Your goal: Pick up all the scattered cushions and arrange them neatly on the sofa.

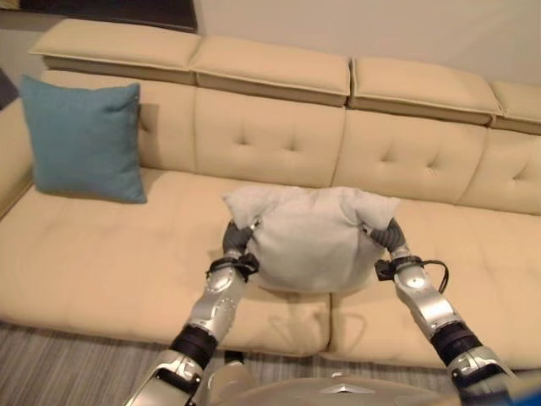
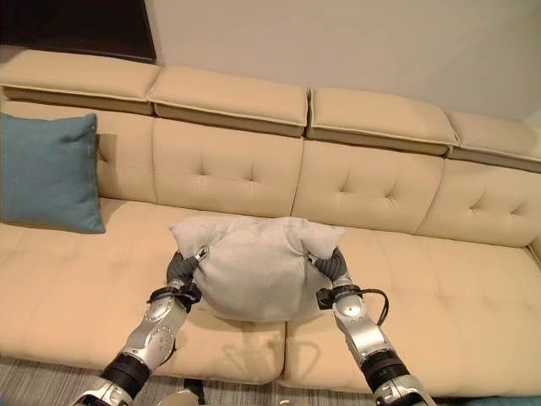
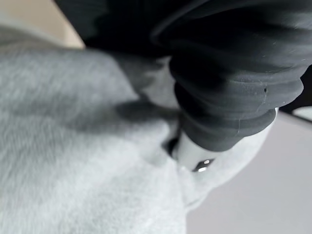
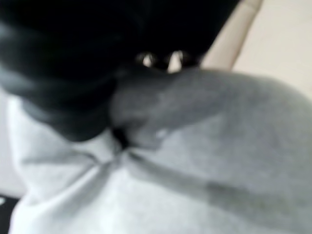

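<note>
Over the sofa seat: the grey cushion (image 1: pixel 311 241) hangs in front of the robot, above the seam between two seat sections, its upper corners bunched outward.
Left hand: the left hand (image 1: pixel 237 238) has its fingers curled into the cushion's left upper corner; its wrist view shows grey fabric puckered round a fingertip, so it is grasping the cushion.
Right hand: the right hand (image 1: pixel 382 232) clutches the opposite corner the same way, with cloth gathered under its cover.
Sofa: the cream sofa (image 1: pixel 101 271) has a tufted backrest and bare seat around the held cushion.
Already placed: a teal cushion (image 1: pixel 83 139) stands upright against the backrest at the far left, well apart from the grey one.
Step in hand: carrying the grey cushion to its spot, judging by the two-handed hold above the seat.
Next move: likely reach forward, stand the cushion against the backrest, and let both corners go together so it does not flop forward.
</note>
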`<state>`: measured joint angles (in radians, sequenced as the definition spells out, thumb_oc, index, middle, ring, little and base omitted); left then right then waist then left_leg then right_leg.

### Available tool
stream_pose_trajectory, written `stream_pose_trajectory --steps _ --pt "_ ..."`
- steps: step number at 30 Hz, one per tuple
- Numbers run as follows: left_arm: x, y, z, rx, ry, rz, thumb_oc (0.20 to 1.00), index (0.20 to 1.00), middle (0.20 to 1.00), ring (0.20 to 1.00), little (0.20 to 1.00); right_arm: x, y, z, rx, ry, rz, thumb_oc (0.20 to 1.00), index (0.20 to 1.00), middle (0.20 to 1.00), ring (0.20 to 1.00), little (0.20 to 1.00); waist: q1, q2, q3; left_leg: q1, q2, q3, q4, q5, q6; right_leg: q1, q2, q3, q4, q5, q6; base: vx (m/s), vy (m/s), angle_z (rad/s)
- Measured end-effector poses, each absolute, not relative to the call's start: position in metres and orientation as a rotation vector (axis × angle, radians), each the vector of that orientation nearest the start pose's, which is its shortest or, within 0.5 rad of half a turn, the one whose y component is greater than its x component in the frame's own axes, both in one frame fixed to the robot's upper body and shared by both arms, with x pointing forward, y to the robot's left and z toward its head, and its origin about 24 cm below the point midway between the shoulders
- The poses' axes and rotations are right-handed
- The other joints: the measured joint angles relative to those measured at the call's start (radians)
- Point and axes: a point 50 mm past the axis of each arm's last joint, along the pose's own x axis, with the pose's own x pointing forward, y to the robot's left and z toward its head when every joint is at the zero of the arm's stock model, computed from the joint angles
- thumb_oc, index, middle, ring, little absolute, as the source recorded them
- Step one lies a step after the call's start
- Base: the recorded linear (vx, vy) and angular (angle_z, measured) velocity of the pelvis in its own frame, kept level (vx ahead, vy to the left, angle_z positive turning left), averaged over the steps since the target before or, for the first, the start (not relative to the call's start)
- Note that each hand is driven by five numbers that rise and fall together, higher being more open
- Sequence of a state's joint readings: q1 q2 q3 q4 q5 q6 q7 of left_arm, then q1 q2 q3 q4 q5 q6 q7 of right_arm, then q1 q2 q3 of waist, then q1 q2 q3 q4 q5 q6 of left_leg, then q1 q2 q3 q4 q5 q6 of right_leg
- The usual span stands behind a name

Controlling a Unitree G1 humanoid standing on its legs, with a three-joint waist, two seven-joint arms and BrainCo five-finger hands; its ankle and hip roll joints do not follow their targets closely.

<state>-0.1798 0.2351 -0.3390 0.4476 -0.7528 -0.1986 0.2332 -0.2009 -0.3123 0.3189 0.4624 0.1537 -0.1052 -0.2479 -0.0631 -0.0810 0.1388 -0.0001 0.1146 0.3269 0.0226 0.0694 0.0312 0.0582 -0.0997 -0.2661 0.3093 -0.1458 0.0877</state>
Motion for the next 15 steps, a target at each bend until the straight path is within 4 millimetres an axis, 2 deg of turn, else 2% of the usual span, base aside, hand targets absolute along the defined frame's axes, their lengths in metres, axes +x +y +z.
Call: stream_pose_trajectory --steps 1,3,5,6,7,8,10,11,12,13,15 --pt "0.271 0.153 -0.013 -0.389 0.241 0.111 0.200 0.200 0.200 0.200 0.200 0.277 -0.169 -0.007 -0.272 0.180 -0.002 0.200 0.200 0.200 0.200 0.200 0.006 0.012 0.004 0.021 -0.008 -0.002 -0.010 -0.016 0.022 -0.042 -0.030 -0.013 0.081 -0.013 0.033 0.11 0.180 -0.69" --pt "0.276 0.157 -0.008 -0.392 0.220 0.121 0.200 0.200 0.200 0.200 0.200 0.278 -0.167 -0.004 -0.271 0.168 0.008 0.200 0.200 0.200 0.200 0.200 0.007 0.030 0.013 0.053 -0.047 -0.002 -0.034 -0.037 0.040 -0.100 -0.091 -0.027 0.116 -0.014 0.040 0.10 0.137 -0.25" --pt "0.279 0.157 -0.004 -0.387 0.207 0.118 0.200 0.200 0.200 0.200 0.200 0.278 -0.167 -0.004 -0.270 0.169 0.010 0.200 0.200 0.200 0.200 0.200 0.003 0.040 0.018 0.057 -0.061 -0.002 -0.039 -0.042 0.047 -0.137 -0.108 -0.031 0.118 0.003 0.048 0.08 0.071 0.08" --pt "0.280 0.158 -0.003 -0.384 0.203 0.120 0.200 0.200 0.200 0.200 0.200 0.278 -0.166 -0.004 -0.270 0.169 0.014 0.200 0.200 0.200 0.200 0.200 0.009 0.048 0.023 0.067 -0.065 0.002 -0.048 -0.045 0.051 -0.161 -0.128 -0.056 0.118 0.008 0.051 0.05 -0.008 0.05" --pt "0.280 0.158 -0.003 -0.384 0.202 0.122 0.200 0.200 0.200 0.200 0.200 0.277 -0.166 -0.005 -0.271 0.172 0.018 0.200 0.200 0.200 0.200 0.200 0.019 0.056 0.027 0.075 -0.068 0.009 -0.052 -0.046 0.051 -0.161 -0.140 -0.068 0.071 0.023 0.065 0.07 -0.021 0.01" --pt "0.280 0.159 -0.003 -0.384 0.202 0.123 0.200 0.200 0.200 0.200 0.200 0.277 -0.166 -0.005 -0.271 0.171 0.018 0.200 0.200 0.200 0.200 0.200 0.026 0.057 0.027 0.079 -0.070 0.010 -0.058 -0.048 0.048 -0.158 -0.146 -0.076 0.022 0.046 0.062 0.07 -0.056 -0.02" --pt "0.280 0.160 -0.003 -0.382 0.202 0.127 0.200 0.200 0.200 0.200 0.200 0.279 -0.165 -0.003 -0.272 0.165 0.021 0.200 0.200 0.200 0.200 0.200 0.042 0.055 0.026 0.079 -0.074 0.017 -0.061 -0.052 0.035 -0.135 -0.153 -0.080 -0.056 0.112 0.063 0.09 -0.064 -0.11" --pt "0.277 0.161 -0.006 -0.364 0.208 0.129 0.200 0.200 0.200 0.200 0.200 0.278 -0.166 -0.004 -0.287 0.165 0.026 0.200 0.200 0.200 0.200 0.200 0.050 0.049 0.022 0.083 -0.079 0.018 -0.063 -0.052 0.006 -0.057 -0.136 -0.099 -0.199 0.143 0.043 0.13 -0.080 -0.11" --pt "0.273 0.159 -0.010 -0.369 0.221 0.132 0.200 0.200 0.200 0.200 0.200 0.277 -0.168 -0.005 -0.296 0.170 0.027 0.200 0.200 0.200 0.200 0.200 0.046 0.064 0.021 0.090 -0.069 0.016 -0.068 -0.045 -0.004 -0.031 -0.112 -0.107 -0.243 0.169 0.025 0.11 -0.076 -0.09" --pt "0.269 0.157 -0.013 -0.378 0.231 0.135 0.200 0.200 0.200 0.200 0.200 0.276 -0.169 -0.006 -0.301 0.177 0.028 0.200 0.200 0.200 0.200 0.200 0.046 0.073 0.014 0.099 -0.060 0.022 -0.080 -0.039 -0.013 -0.013 -0.093 -0.102 -0.276 0.181 0.022 0.11 -0.091 -0.08" --pt "0.264 0.155 -0.014 -0.402 0.232 0.141 0.200 0.200 0.200 0.200 0.200 0.276 -0.175 -0.005 -0.316 0.177 0.025 0.200 0.200 0.200 0.200 0.200 0.040 0.077 0.001 0.109 -0.038 0.023 -0.094 -0.029 -0.036 0.008 -0.064 -0.103 -0.322 0.196 0.011 0.08 -0.085 -0.09"
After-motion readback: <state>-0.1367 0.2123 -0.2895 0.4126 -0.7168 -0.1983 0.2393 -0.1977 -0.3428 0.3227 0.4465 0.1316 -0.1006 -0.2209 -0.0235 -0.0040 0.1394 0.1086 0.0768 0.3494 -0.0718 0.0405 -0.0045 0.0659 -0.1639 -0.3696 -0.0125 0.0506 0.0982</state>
